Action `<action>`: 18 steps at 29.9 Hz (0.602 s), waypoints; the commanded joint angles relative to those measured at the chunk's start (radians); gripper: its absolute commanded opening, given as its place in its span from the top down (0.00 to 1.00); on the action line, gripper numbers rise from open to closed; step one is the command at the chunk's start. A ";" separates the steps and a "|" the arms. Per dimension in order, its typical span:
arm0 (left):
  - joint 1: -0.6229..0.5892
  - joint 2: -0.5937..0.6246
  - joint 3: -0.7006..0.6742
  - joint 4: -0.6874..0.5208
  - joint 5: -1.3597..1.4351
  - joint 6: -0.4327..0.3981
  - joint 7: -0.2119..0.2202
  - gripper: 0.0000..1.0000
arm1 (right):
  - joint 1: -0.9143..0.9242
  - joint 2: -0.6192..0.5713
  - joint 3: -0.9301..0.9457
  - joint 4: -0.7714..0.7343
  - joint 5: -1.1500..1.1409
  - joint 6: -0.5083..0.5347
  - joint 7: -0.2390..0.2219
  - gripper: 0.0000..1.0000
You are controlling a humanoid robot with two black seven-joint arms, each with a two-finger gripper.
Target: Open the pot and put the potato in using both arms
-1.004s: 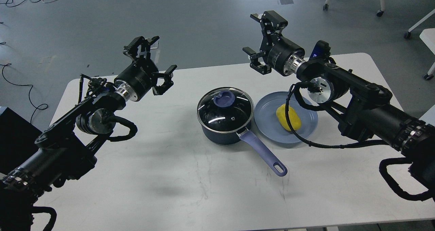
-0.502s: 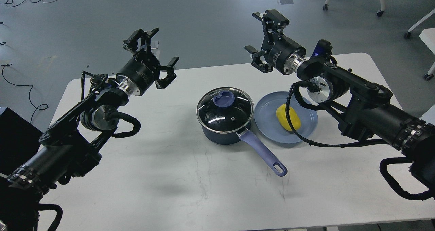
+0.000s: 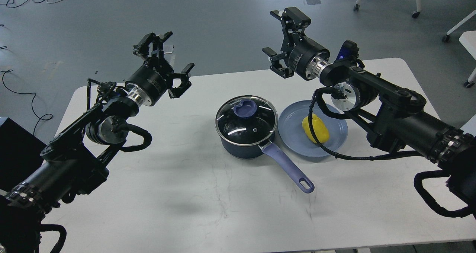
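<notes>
**Pot shut, potato on the plate, both claws up and empty**

The pot (image 3: 245, 143) sits in the middle of the frame on the white table (image 3: 186, 208). Its glass lid (image 3: 246, 119) is on top, with the purple knob (image 3: 244, 107) showing. The long purple handle (image 3: 288, 167) points to the lower right.

Just right of the pot is a light-blue plate (image 3: 293, 128). The yellow potato (image 3: 315, 128) lies on the plate. A black cable (image 3: 319, 145) from the right arm crosses in front of it.

The left gripper (image 3: 163, 63) is in the upper left of the frame, up in the air, well apart from the pot. Its 2 fingers are spread wide and hold nothing.

The right gripper (image 3: 277, 37) is in the upper middle, above the far edge of the table. Its 2 fingers are spread wide too, and it holds nothing.
</notes>
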 commanded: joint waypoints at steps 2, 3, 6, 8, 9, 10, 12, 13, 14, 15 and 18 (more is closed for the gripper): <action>0.000 -0.004 0.000 0.000 0.000 0.000 0.000 0.02 | 0.009 -0.002 0.001 0.002 0.001 0.000 -0.017 0.00; 0.000 -0.004 0.000 0.000 0.000 0.000 0.000 0.01 | 0.011 -0.002 0.001 0.002 0.001 0.000 -0.018 0.00; 0.002 -0.002 0.000 0.000 0.000 0.003 -0.006 0.01 | 0.011 -0.003 0.001 0.002 0.003 0.005 -0.018 0.00; 0.002 -0.002 0.000 0.000 0.000 0.001 -0.007 0.02 | 0.009 -0.005 0.001 0.002 0.003 0.006 -0.017 0.00; 0.003 -0.002 0.000 0.000 0.000 0.001 -0.007 0.02 | 0.008 -0.005 0.001 0.002 0.003 0.006 -0.018 0.00; 0.003 -0.002 0.000 0.000 -0.002 0.003 -0.007 0.01 | 0.006 -0.005 0.001 0.002 0.003 0.006 -0.018 0.00; 0.003 -0.002 0.000 0.000 -0.002 0.001 -0.007 0.01 | 0.006 -0.003 0.001 0.002 0.003 0.006 -0.017 0.00; 0.003 -0.001 0.000 0.000 0.000 0.001 -0.009 0.02 | 0.006 -0.003 0.003 0.002 0.003 0.006 -0.017 0.00; 0.003 -0.001 0.000 0.000 0.000 0.001 -0.009 0.01 | 0.006 -0.003 0.003 0.002 0.003 0.006 -0.017 0.00; 0.003 -0.001 0.000 0.000 0.000 0.001 -0.009 0.02 | 0.006 -0.003 0.004 0.002 0.003 0.006 -0.017 0.00; 0.003 0.002 0.006 0.000 0.014 0.000 -0.012 0.02 | 0.006 -0.003 0.006 0.002 0.003 0.006 -0.017 0.00</action>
